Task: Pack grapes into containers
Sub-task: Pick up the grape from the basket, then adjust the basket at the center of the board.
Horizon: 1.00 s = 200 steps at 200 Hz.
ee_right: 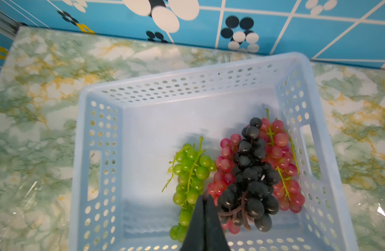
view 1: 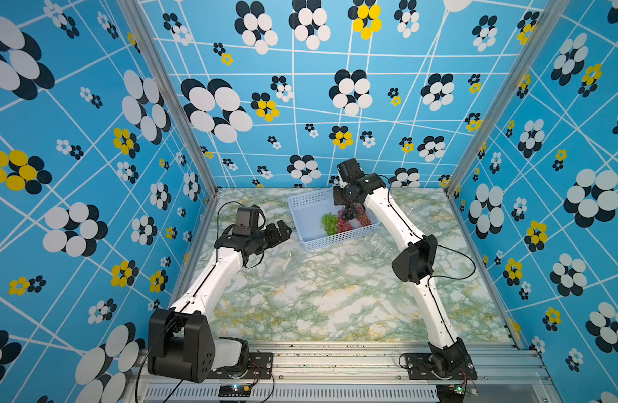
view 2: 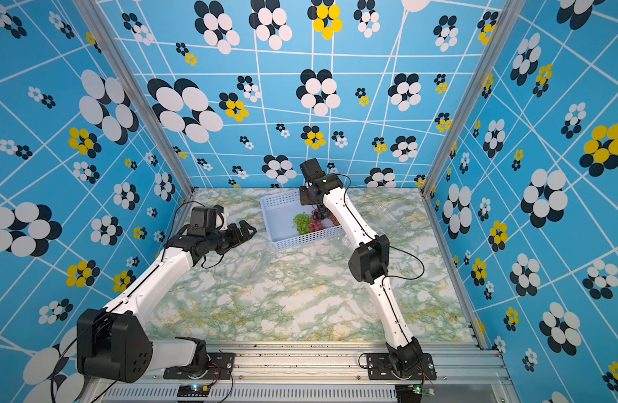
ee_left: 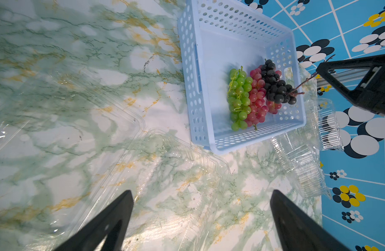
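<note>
Grapes (ee_right: pixel 226 165): 4 bunches in basket (ee_right: pixel 100 130), right fingers (ee_right: pixel 195 226) pinching dark bunch's (ee_right: pixel 252 169) stem.

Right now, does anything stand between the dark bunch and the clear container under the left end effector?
The green bunch, a red bunch and the basket wall. The dark bunch seems to hang by its stem from the shut right end effector inside the basket; the container lies on the table just outside that wall. Nothing but those two bunches and the wall visible between them.

The back wall (view 1: pixel 318 104), left wall (view 1: pixel 73 157) and right wall (view 1: pixel 562 174) are bright blue, crossed by thin white lines and dotted with black, white and yellow flowers. The desk (view 1: pixel 335 296) is green-white marble with yellow veins. Aluminium posts (view 1: pixel 167 94) stand at its far corners, and an aluminium rail (view 1: pixel 335 359) runs along its near edge. The light is even.
</note>
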{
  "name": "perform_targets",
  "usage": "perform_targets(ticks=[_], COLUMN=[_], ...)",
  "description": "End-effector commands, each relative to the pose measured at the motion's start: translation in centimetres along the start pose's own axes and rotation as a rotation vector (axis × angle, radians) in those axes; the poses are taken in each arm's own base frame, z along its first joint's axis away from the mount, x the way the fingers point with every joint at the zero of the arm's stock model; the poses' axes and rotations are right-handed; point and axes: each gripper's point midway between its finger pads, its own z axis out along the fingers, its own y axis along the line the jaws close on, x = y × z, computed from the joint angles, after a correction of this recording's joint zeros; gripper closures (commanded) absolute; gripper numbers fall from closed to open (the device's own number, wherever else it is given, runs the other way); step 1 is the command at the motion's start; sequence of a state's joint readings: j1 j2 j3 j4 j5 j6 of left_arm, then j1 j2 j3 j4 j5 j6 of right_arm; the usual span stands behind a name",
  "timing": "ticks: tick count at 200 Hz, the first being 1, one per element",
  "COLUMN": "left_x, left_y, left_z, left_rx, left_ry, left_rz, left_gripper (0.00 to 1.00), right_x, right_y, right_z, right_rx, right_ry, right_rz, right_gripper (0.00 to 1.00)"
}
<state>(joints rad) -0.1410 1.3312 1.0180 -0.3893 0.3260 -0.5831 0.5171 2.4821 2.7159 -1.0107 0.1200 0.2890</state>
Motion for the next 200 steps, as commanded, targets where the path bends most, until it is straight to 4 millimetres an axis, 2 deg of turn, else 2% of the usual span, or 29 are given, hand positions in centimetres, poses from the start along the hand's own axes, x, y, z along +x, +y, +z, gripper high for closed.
perform_targets(ticks=[1,56,95,137,161,200], left_x=[0.7,1.8,2.7,4.7,5.9,8.6], left_y=[0.4,0.7,0.9,0.7,0.1,-2.0], left_z=[-0.6,-0.3,-0.6,0.0,0.6,2.1], left_rx=[0.003,0.013,0.019,0.065,0.084,0.125], left_ry=[0.017,0.052,0.073,0.138,0.174,0.258], left_rz=[-0.009,-0.039,-0.053,-0.082,-0.078,-0.030], left_gripper=[0.00,0.00,0.00,0.00,0.01,0.00], right_x=[-1.9,-4.6,-5.6,-6.3,-6.5,-6.5], right_y=[1.4,3.4,5.5,7.4,8.4,9.0], right_z=[-3.3,-6.9,-9.4,-12.3,-13.7,-15.2], right_rx=[-0.045,-0.130,-0.208,-0.282,-0.316,-0.344], right_ry=[-0.059,-0.160,-0.206,-0.246,-0.259,-0.264], right_rz=[0.018,0.038,0.042,0.037,0.037,0.037], right_gripper=[1.00,1.00,1.00,1.00,1.00,1.00])
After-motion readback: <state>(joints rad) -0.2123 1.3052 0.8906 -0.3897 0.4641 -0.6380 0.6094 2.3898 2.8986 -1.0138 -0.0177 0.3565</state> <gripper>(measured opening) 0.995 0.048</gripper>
